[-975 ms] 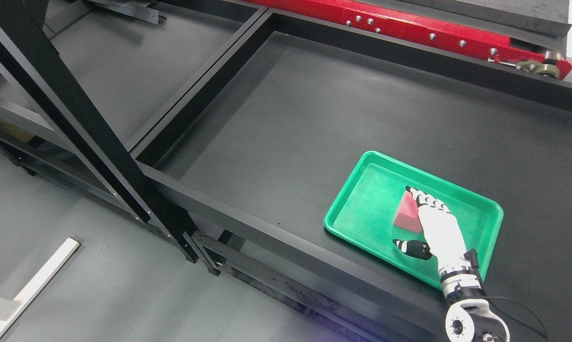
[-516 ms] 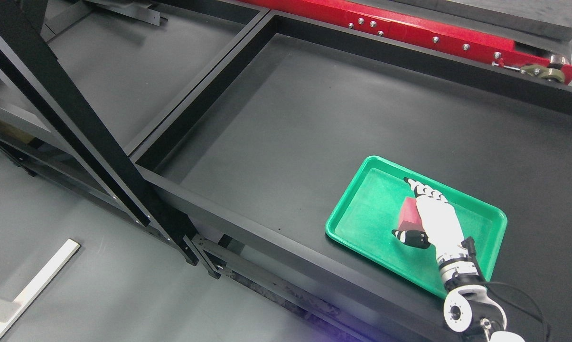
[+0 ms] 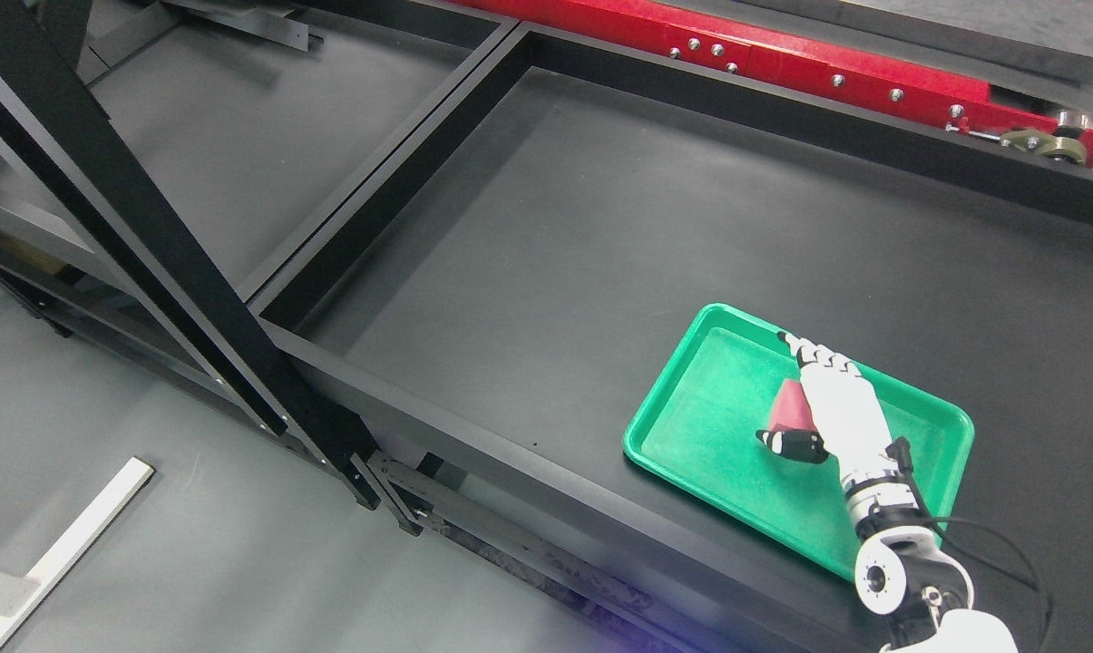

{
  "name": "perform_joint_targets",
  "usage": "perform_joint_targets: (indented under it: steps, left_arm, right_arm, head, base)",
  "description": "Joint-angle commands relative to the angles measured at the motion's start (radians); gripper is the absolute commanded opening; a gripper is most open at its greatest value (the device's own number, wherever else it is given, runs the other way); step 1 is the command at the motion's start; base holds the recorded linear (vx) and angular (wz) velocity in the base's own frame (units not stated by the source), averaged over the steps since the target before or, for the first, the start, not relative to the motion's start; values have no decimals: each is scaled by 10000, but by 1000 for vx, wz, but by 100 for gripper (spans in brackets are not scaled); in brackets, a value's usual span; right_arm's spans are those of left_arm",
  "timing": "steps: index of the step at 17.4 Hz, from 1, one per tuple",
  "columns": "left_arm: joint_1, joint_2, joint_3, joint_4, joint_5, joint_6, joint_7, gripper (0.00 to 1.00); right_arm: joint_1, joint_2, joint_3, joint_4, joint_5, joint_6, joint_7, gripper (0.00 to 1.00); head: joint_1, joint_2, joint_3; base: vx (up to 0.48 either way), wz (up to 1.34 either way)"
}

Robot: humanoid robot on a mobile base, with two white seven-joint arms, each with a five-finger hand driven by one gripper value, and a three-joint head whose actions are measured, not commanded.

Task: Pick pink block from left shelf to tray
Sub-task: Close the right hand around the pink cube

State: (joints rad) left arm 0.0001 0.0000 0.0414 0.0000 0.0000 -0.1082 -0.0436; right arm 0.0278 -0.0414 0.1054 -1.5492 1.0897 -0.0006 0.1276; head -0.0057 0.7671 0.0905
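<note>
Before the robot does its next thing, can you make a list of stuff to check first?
1. pink block is over the green tray: ok.
2. Block resting flat on the tray floor: cannot tell, the right hand hides part of it.
3. Thumb touching the block's near end: ok.
4. fingers let go of the block: cannot tell.
5. Tray sits fully on the black shelf: ok.

The right robot hand (image 3: 832,408) has a white shell with black-tipped fingers (image 3: 805,349) banded at the joints and a black thumb (image 3: 793,444). A ribbed silver wrist (image 3: 877,499) meets a round white joint (image 3: 882,580), with a black cable (image 3: 990,531) looping beside it.
</note>
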Motion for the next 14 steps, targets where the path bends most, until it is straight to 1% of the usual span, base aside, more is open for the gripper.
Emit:
perform_joint_targets:
  steps: [1, 3, 6, 7, 9, 10, 12, 14]
  left_arm:
    - [-216, 175, 0, -175, -15, -7, 7, 100]
    - [-216, 175, 0, -175, -15, -7, 7, 100]
    - [-216, 175, 0, -175, -15, -7, 7, 100]
    - [-216, 175, 0, -175, -15, -7, 7, 100]
    - [-216, 175, 0, -175, -15, -7, 7, 100]
    - [-216, 175, 0, -175, -15, -7, 7, 100]
    - [-216, 175, 0, -175, -15, -7, 7, 100]
    - [-216, 175, 0, -175, -15, -7, 7, 100]
  right_arm:
    - [366, -628, -56, 566, -6, 52, -33, 98]
    - [443, -843, -133, 566, -36, 52, -33, 98]
    - [428, -844, -133, 566, -52, 82, -94, 97]
    - [413, -799, -133, 566, -37, 98, -110, 90]
    - [367, -783, -209, 566, -67, 235, -125, 67]
    - [351, -768, -316, 566, -113, 236, -125, 61]
    - [321, -752, -425, 566, -144, 236, -95, 35]
    - [320, -752, -425, 566, -312, 175, -94, 17]
  head:
    - [0, 0, 0]
    - [0, 0, 0]
    - [0, 0, 0]
    - [0, 0, 0]
    - [0, 0, 0]
    - [0, 0, 0]
    - [0, 0, 0]
    - [0, 0, 0]
  base:
    - [0, 0]
    - [0, 0]
    - [0, 0]
    - [0, 0]
    - [0, 0]
    - [0, 0]
    - [0, 0]
    - [0, 0]
